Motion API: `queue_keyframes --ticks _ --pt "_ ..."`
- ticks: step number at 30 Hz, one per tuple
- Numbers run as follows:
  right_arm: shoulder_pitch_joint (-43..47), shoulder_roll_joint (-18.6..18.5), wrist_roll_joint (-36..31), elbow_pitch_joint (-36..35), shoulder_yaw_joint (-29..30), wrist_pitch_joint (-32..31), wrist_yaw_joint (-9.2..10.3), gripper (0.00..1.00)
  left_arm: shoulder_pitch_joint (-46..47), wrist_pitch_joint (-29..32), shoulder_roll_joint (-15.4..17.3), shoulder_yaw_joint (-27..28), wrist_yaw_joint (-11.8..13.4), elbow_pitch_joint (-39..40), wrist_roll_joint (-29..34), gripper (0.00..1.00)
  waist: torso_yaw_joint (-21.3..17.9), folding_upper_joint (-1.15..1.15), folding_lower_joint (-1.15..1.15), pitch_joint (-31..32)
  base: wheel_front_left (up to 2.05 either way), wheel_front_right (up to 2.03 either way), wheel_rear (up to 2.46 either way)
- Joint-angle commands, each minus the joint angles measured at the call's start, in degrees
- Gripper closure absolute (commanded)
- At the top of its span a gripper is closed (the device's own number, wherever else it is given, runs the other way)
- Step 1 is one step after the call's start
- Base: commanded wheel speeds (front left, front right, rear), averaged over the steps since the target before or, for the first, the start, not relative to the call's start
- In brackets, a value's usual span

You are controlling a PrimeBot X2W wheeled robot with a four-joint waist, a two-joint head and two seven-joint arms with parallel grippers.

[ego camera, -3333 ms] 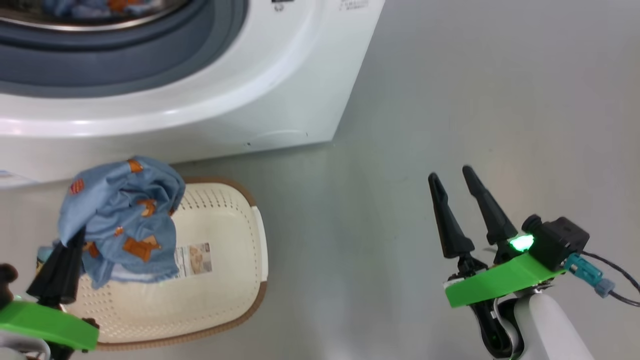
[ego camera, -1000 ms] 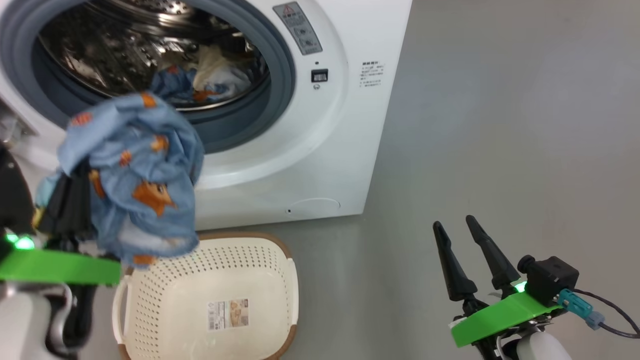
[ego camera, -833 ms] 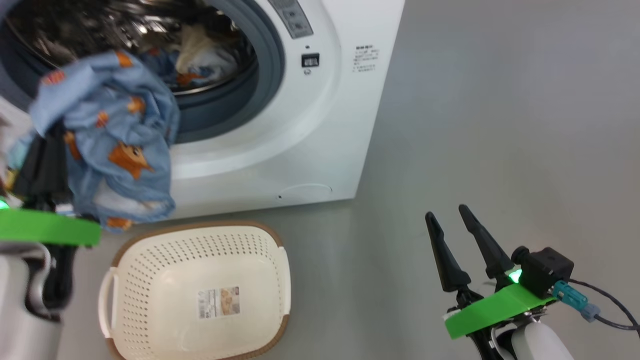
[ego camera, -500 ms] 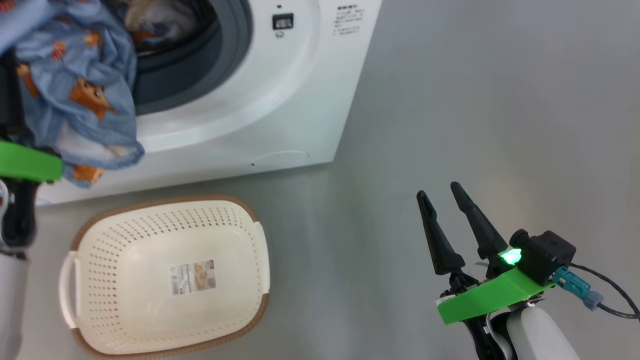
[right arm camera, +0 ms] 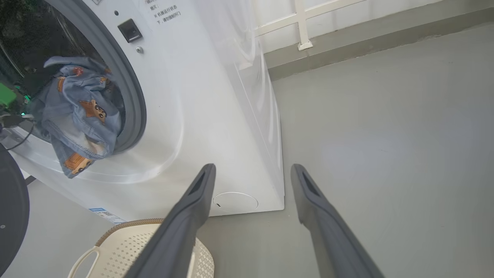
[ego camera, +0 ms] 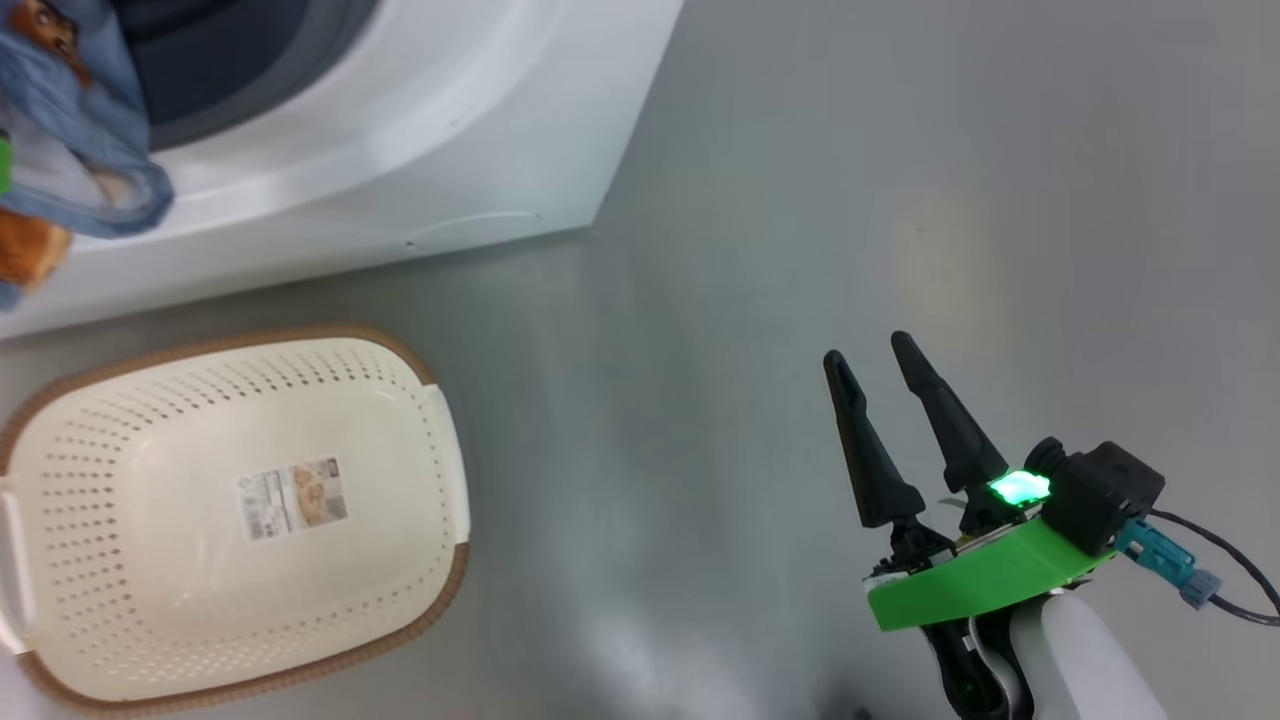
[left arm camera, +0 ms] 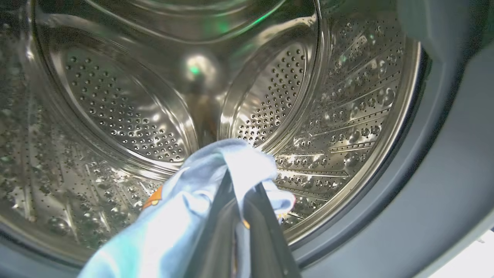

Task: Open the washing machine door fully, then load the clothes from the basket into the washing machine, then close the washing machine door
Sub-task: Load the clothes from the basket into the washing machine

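Clothes (right arm camera: 77, 112), blue printed, clamped in left hand (left arm camera: 242, 185) at washing machine (right arm camera: 216, 116) mouth; right hand (ego camera: 866, 350) spread apart above smooth grey floor (ego camera: 800, 200).

We saw soft, bright light. The washing machine (right arm camera: 185, 116) had shiny glare; the clothes (ego camera: 70, 150) at its front looked blurry.

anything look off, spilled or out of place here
Nothing stands out: the blue garment hangs at the washing machine mouth, gripped by the left gripper; the basket sits upright, nothing spilled.
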State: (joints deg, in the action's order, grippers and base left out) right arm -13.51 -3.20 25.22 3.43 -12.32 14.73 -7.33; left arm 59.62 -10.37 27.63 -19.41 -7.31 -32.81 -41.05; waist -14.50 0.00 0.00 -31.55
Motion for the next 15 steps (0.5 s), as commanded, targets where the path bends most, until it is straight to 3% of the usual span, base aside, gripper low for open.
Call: queue_keyframes --ticks 1,15 --pt "-0.5 0.3 0.6 -1.8 -1.6 0.3 -0.16 0.0 2.9 0.2 3.5 0.8 -0.2 0.4 -0.3 1.0 -2.3 0.0 0.0 -3.2 0.0 0.0 0.0" --pt "-0.3 0.3 2.3 -3.9 -3.8 0.3 -0.16 0.0 18.8 0.1 6.1 -5.9 -0.2 -5.4 -0.8 1.0 -6.6 0.0 0.0 -9.7 0.0 0.0 0.0"
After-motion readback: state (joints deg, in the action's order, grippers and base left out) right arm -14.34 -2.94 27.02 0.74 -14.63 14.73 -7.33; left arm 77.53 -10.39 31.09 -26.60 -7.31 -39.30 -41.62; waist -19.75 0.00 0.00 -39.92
